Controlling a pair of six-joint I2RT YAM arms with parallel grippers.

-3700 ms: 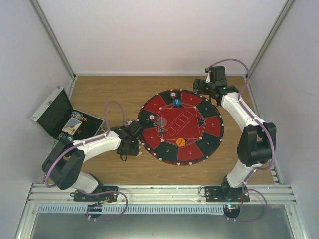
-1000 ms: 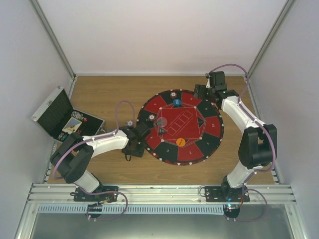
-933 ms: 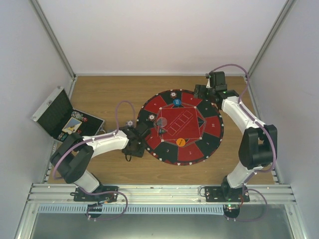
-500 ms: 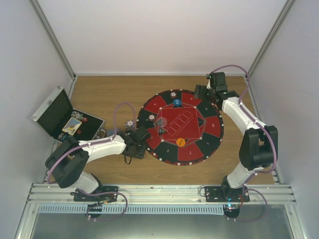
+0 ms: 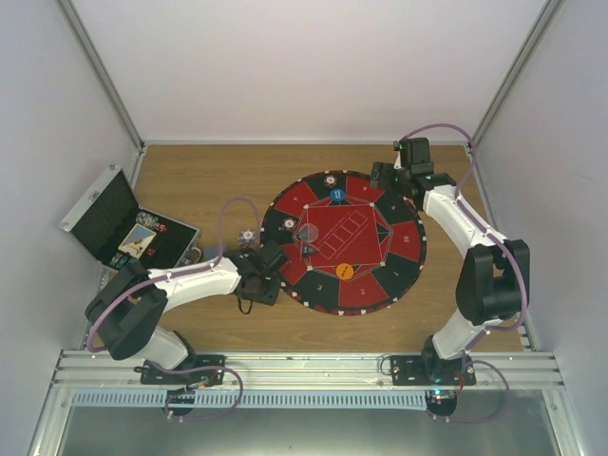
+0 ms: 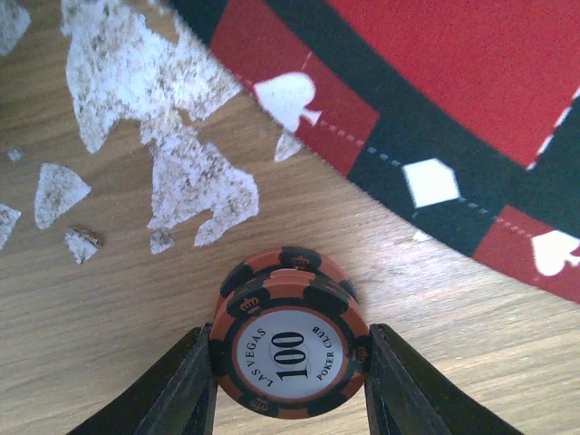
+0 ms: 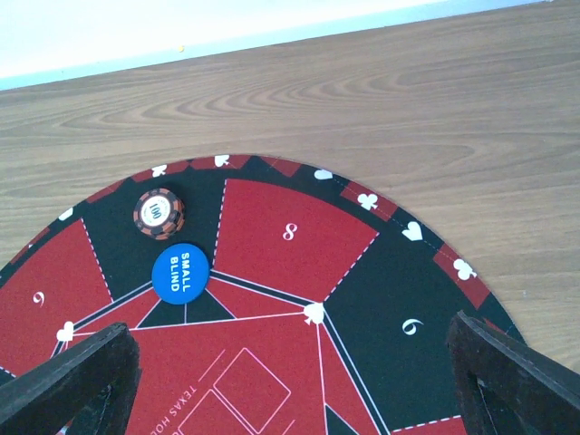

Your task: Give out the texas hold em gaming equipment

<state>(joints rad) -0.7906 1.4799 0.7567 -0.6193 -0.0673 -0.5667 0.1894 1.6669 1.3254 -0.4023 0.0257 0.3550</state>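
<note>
1. The left end effector [image 6: 290,385] pinches a stack of dark red poker chips [image 6: 290,349] between its fingers, over the bare bench [image 6: 100,308].
2. The round mat [image 6: 507,109] has its rim just ahead of that end effector.
3. The right end effector [image 7: 290,381] hangs spread wide over the mat's far part.
4. Ahead of it and to its left, a blue disc [image 7: 180,272] and a stack of dark red chips [image 7: 159,212] lie on the mat, just beside each other.

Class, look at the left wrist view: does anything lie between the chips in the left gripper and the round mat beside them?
Nothing visible does. The left gripper is shut on the chips, just off the edge of the mat. Only bare table with worn white patches lies between them.
</note>
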